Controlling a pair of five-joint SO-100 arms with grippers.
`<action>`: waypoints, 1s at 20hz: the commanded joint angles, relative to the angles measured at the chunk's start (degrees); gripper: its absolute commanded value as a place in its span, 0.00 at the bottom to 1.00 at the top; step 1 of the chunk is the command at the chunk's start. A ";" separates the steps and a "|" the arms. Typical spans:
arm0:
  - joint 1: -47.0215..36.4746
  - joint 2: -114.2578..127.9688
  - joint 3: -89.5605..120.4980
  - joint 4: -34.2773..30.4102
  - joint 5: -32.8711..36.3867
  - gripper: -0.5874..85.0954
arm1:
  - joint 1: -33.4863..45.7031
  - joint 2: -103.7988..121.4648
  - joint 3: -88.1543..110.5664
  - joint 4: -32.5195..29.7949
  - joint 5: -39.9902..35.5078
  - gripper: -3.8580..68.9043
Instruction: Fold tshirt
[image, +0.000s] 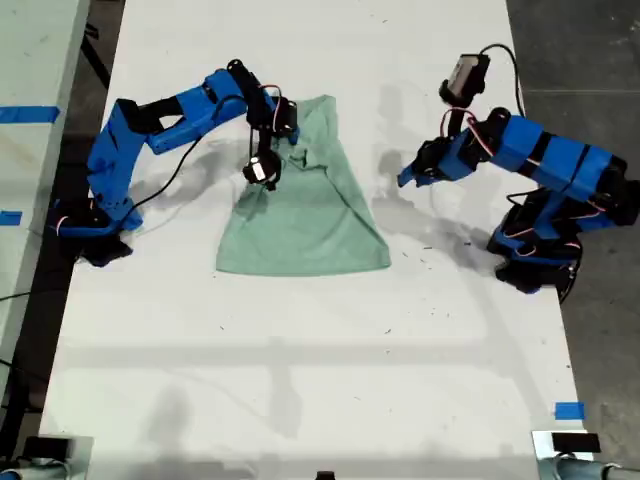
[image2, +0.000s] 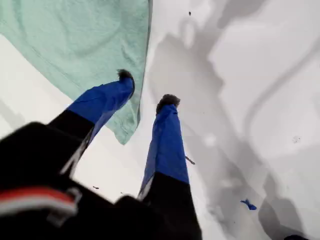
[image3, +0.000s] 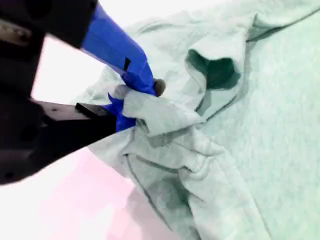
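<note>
mid-fold, on a judgement: one side of the shirt gathered and being carried inward, the other side untouched.

left of centre in the exterior view, my second gripper (image: 266, 168) pinching a bunched fold of the tshirt (image: 305, 215), its arm reaching in from the exterior view's left edge. in the second wrist view, my second gripper (image3: 131, 102) pressed onto a wad of cloth, blue finger (image3: 131, 67) on top, wrinkles of the tshirt (image3: 260, 120) radiating from the pinch and a dark sleeve or neck opening just beside it.

centre of the exterior view: pale mint shirt lying on the white table (image: 300, 400), narrow at the upper end, hem spread flat toward the lower part of the frame.

right of centre, my first gripper (image: 412, 172) near the shirt's edge but apart from it, hovering over bare table. in the first wrist view, my first gripper (image2: 145, 92) spread, empty, one fingertip (image2: 126, 76) over the edge of the tshirt (image2: 85, 45).

next move, probably: laying the gathered side across the body and smoothing, then bringing the empty pincer onto its near edge. risk: bunched cloth dropping as a lump, not a flat fold.
</note>
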 joint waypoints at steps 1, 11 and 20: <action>-2.37 -3.96 -3.69 -5.19 0.09 0.04 | -1.32 2.20 0.18 -1.14 1.23 0.21; -2.02 19.60 -0.44 19.60 1.32 0.43 | -1.41 2.55 1.85 -1.85 1.76 0.21; 7.29 42.28 29.18 27.86 -8.79 0.42 | -2.55 2.64 1.58 0.62 0.97 0.25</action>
